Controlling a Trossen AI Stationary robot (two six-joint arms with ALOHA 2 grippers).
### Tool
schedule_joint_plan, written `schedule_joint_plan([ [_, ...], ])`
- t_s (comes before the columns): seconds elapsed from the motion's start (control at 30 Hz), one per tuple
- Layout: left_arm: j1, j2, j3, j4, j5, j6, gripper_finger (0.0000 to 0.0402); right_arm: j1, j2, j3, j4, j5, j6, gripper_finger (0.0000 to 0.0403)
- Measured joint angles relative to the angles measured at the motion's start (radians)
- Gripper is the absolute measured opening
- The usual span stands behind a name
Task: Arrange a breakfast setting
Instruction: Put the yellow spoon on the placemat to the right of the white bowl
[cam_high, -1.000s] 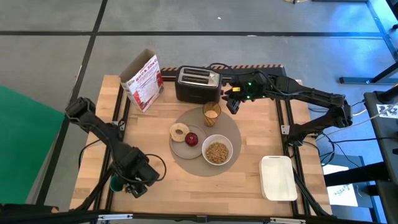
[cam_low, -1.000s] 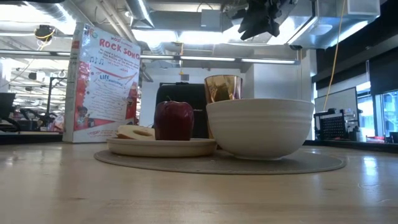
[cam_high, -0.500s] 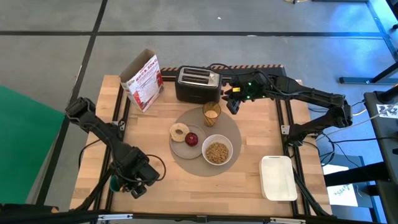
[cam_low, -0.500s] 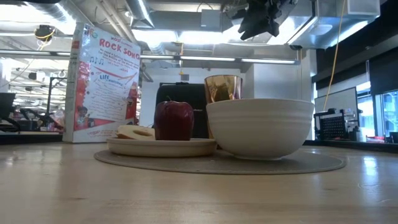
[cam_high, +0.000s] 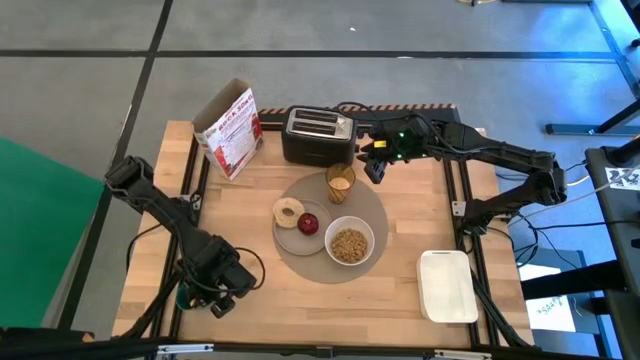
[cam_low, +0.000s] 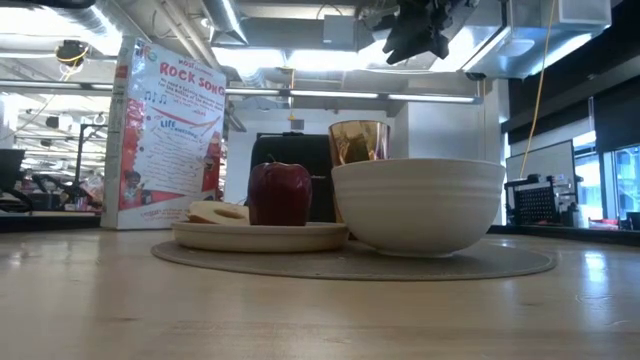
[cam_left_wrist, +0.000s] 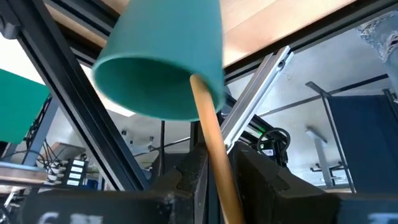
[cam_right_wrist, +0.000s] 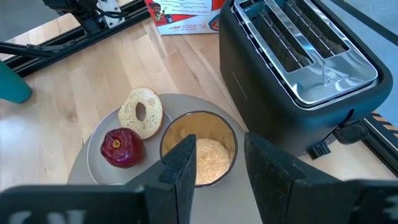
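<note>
Two hands working: left hand (cam_high: 218, 300), having narrowed this past second, is pinching the spoon (cam_left_wrist: 211, 137) in the green cup (cam_left_wrist: 165, 56) at the bench (cam_high: 300, 300) corner, readying its lift toward the mat (cam_high: 376, 205); right hand (cam_high: 373, 168) is hovering spread.

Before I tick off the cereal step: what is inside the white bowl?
The white bowl holds tan cereal-like bits, seen from above. The level view shows only its outer wall, and how deep the filling goes, or anything beneath it, is hidden.
</note>
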Motion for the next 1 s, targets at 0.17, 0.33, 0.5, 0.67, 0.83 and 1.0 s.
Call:
schedule_joint_plan([
  [0.17, 0.000, -0.007, 0.032, -0.047, 0.004, -0.009, 0.0073, 0.000, 0.000, 0.000, 0.023, -0.007, 0.000, 0.0127],
  [0.33, 0.000, -0.009, 0.127, -0.194, -0.030, -0.009, 0.0073, 0.000, 0.000, 0.000, 0.092, -0.071, 0.001, 0.0127],
  [0.5, 0.000, -0.009, 0.238, -0.343, -0.066, -0.011, 0.0073, 0.000, 0.000, 0.000, 0.147, -0.118, 0.001, 0.0127],
  [0.67, 0.000, -0.010, 0.346, -0.451, -0.101, -0.019, 0.0073, 0.000, 0.000, 0.001, 0.188, -0.162, 0.000, 0.0127],
  [0.83, 0.000, -0.016, 0.397, -0.452, -0.127, -0.020, 0.0073, 0.000, 0.000, 0.001, 0.229, -0.204, 0.001, 0.0127],
  [1.0, 0.000, -0.016, 0.412, -0.452, -0.129, -0.016, 0.0073, 0.000, 0.000, 0.028, 0.225, -0.227, 0.001, 0.0127],
])
